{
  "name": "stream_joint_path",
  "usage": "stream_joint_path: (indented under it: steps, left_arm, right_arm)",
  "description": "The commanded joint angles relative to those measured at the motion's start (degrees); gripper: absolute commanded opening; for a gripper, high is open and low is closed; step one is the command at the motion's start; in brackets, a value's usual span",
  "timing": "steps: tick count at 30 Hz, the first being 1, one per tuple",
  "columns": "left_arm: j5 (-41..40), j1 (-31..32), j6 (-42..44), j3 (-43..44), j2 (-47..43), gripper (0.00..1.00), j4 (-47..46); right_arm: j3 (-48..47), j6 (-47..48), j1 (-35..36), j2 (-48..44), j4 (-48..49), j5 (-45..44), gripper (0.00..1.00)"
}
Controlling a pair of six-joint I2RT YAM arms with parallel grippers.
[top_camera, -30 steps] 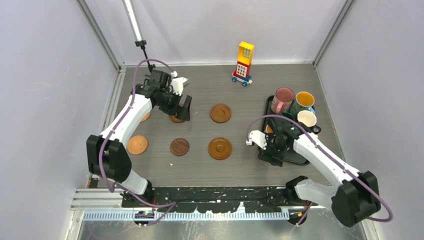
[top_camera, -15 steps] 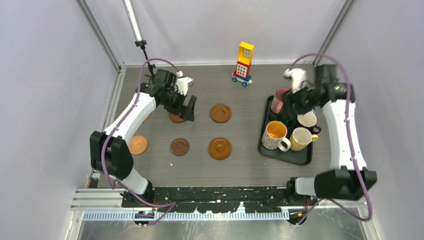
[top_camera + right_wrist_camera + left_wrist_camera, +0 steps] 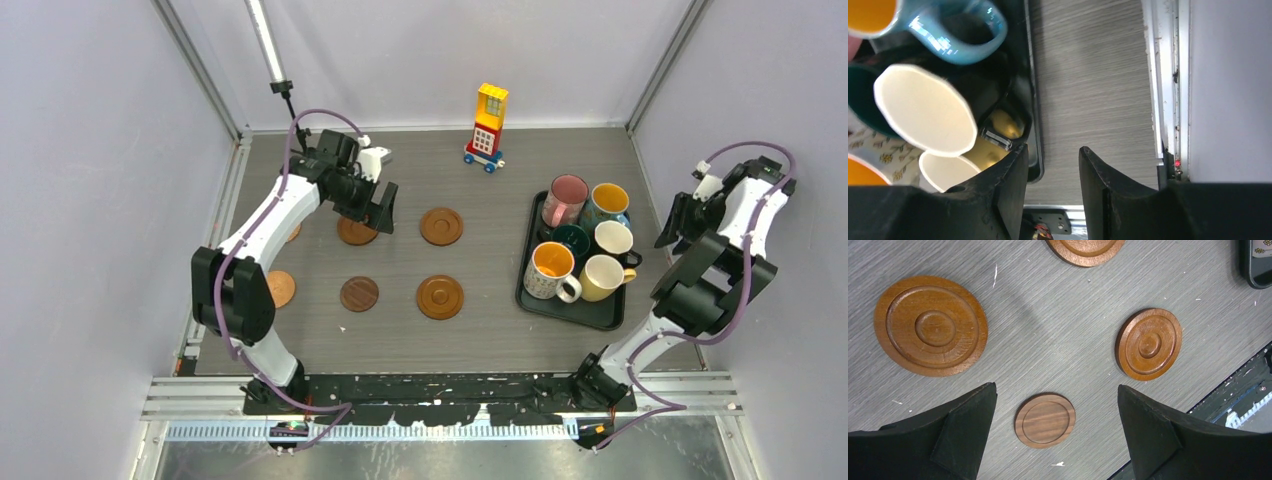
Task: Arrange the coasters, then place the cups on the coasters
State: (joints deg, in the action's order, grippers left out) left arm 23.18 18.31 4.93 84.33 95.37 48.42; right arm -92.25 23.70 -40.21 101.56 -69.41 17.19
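Released left hand (image 3: 378, 212), fingers spread wide, hovering over the rear row of coasters (image 3: 440, 297), six discs lying apart in two rows on the worktop (image 3: 480, 190), right hand (image 3: 1053, 167) narrowly parted, grasping nothing, just right of the black tray (image 3: 588, 316), all six cups (image 3: 552, 270) inside it

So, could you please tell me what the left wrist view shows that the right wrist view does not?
Only the left wrist view shows a large ringed coaster, a smaller ringed coaster, a plain small coaster and part of a fourth coaster. Only the right wrist view shows the cream cup, the blue cup's handle and the side wall. Both show the grey table, the black tray's edge and open, empty jaws.
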Motion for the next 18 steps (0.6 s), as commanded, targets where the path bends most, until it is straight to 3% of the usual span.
stream_joint_path:
  steps: [1, 18]
  left_arm:
    - [0.6, 0.2, -1.1, 2.9, 1.1, 0.93, -0.9]
    - [-0.4, 0.2, -1.3, 0.4, 1.4, 0.92, -1.7]
  right_arm:
    - [0.1, -6.2, 0.4, 2.5, 5.0, -3.4, 0.46]
    - [7.4, -8.6, 3.3, 11.6, 11.3, -0.1, 0.51]
